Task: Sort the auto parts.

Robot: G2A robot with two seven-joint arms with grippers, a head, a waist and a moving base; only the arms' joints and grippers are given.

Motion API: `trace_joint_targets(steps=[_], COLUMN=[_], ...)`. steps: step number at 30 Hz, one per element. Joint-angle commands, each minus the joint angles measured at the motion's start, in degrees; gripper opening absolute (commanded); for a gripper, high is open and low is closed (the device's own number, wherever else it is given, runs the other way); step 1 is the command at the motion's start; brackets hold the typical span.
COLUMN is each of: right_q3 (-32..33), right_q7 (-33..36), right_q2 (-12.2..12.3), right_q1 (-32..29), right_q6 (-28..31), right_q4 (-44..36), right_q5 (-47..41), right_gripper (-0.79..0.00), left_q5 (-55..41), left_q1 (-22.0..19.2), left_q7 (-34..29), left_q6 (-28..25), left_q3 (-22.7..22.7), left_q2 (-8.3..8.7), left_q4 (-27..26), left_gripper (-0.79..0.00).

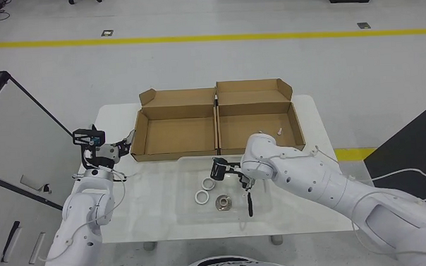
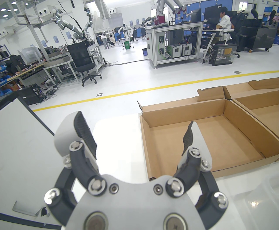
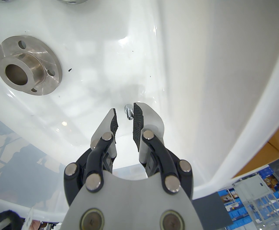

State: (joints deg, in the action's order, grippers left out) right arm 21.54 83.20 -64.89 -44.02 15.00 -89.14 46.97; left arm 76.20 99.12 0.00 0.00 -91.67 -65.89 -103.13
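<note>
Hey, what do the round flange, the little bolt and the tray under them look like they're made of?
Flange: metal, probably steel, with a dull brushed grey finish and faint scuffs.
Bolt: bright shiny metal, possibly plated, going by its glinting threads.
Tray: looks like glossy white plastic, with soft highlights and rounded moulded corners.

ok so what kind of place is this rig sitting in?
Likely a robotics lab or workshop floor: other robot arms mounted on frames, an office chair in the background, and a yellow floor line marking off the work area.
</note>
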Motion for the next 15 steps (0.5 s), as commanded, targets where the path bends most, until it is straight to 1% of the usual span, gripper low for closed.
trace_joint_targets(steps=[1, 11, 15], right_q3=[0.2, 0.9, 1.1], right_q7=[0.2, 1.1, 1.6], right_q2=[0.0, -0.1, -0.2], right_q1=[-0.1, -0.8, -1.0], right_q6=[0.1, 0.8, 0.6], right_q4=[-0.1, -0.4, -0.5], right_q5=[0.0, -0.1, 0.5], right_gripper=[-0.603, -0.659, -0.659], left_q5=[0.0, 0.0, 0.0], left_q1=[0.0, 0.0, 0.0], left_q7=[0.0, 0.0, 0.0], left_q6=[0.0, 0.0, 0.0], left_q3=[0.0, 0.0, 0.0], left_q2=[0.00, 0.00, 0.00], left_q4=[0.0, 0.0, 0.0], left_gripper=[0.000, 0.000, 0.000])
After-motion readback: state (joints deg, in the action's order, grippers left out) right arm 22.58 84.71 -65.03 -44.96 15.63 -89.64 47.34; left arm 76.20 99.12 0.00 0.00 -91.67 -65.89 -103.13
